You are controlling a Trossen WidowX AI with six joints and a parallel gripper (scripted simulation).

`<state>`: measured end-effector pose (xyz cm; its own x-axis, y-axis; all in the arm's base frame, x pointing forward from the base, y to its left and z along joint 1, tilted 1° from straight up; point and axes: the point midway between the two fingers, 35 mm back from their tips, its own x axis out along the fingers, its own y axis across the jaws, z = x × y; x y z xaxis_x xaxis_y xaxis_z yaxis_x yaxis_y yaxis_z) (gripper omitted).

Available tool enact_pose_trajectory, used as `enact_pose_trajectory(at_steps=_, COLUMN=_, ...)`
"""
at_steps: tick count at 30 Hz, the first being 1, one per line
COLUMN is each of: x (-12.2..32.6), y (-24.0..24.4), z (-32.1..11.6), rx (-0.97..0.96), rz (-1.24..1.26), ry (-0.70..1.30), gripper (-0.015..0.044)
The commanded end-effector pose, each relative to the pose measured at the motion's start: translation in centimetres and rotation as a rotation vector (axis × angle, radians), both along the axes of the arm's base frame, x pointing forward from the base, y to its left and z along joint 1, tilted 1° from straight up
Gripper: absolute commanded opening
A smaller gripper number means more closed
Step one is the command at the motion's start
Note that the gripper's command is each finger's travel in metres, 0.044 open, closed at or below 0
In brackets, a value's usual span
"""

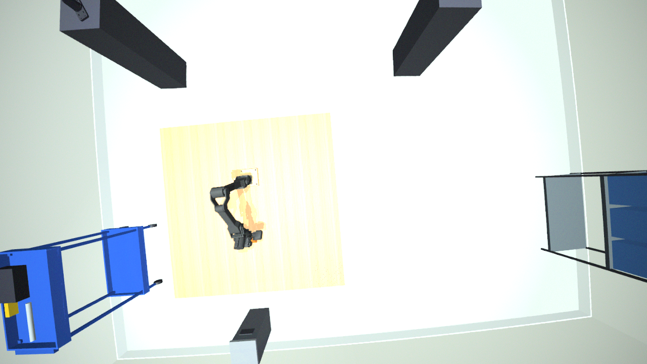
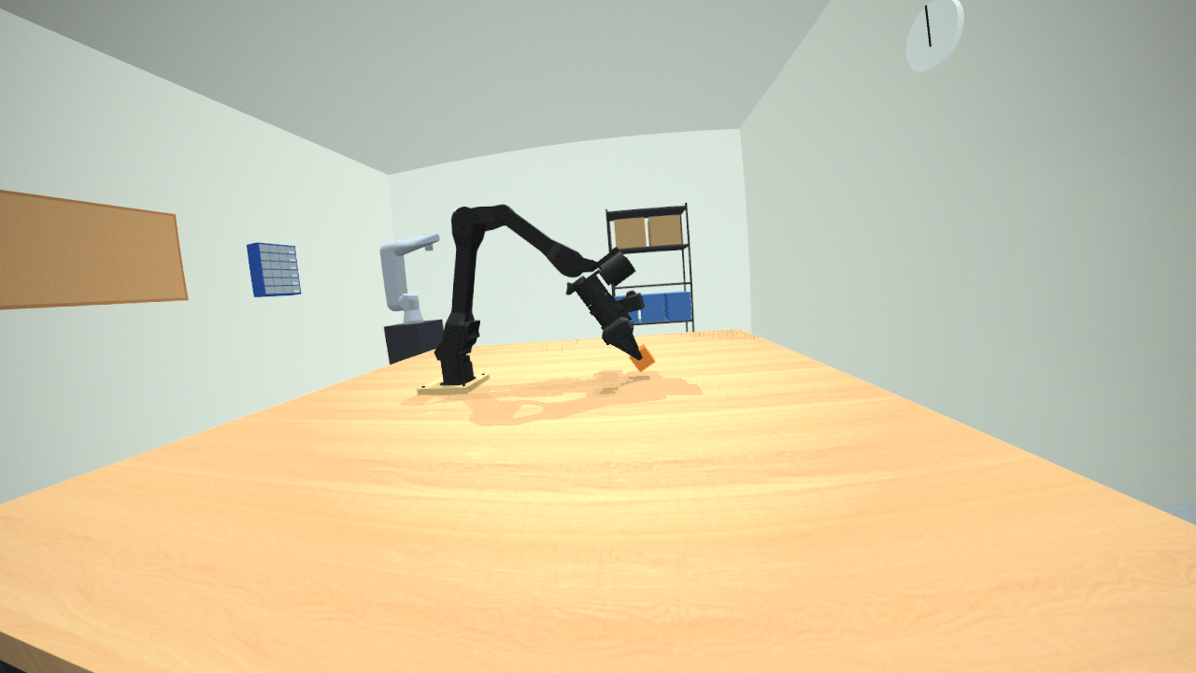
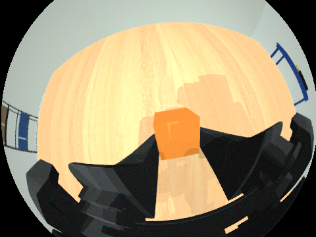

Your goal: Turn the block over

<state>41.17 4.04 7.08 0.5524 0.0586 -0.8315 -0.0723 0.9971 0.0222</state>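
An orange block is held at the fingertips of my gripper, which is shut on it from two sides. In the exterior view the block is tilted, with one corner pointing down, just above the wooden table. In the top view only a small orange bit of it shows beside the dark wrist parts. In the wrist view one face is toward the camera, with a small lighter patch on it. I cannot tell which side is the marked one.
The arm's base plate sits on the table to the left of the block in the exterior view. A blue cart, dark pillars and a shelf rack stand away from the table.
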Motion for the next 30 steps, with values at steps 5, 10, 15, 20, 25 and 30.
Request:
enact_pose_trajectory(at_steps=5, x=0.6, y=0.0, z=-1.5, rx=0.006, rz=-0.010, ry=-0.114, gripper=0.0000)
enact_pose_trajectory(at_steps=10, x=0.8, y=0.0, z=-2.1, rx=0.011, rz=-0.012, ry=-0.195, gripper=0.0000)
enact_pose_trajectory(at_steps=15, x=0.8, y=0.0, z=-2.6, rx=0.017, rz=-0.014, ry=-0.276, gripper=0.0000)
enact_pose_trajectory(at_steps=20, x=0.4, y=0.0, z=-2.8, rx=0.023, rz=-0.016, ry=-0.357, gripper=0.0000)
enact_pose_trajectory(at_steps=25, x=-0.2, y=0.0, z=-2.8, rx=0.029, rz=-0.018, ry=-0.437, gripper=0.0000)
enact_pose_trajectory(at_steps=30, x=-0.5, y=-0.1, z=-2.7, rx=0.032, rz=-0.020, ry=-0.477, gripper=0.0000)
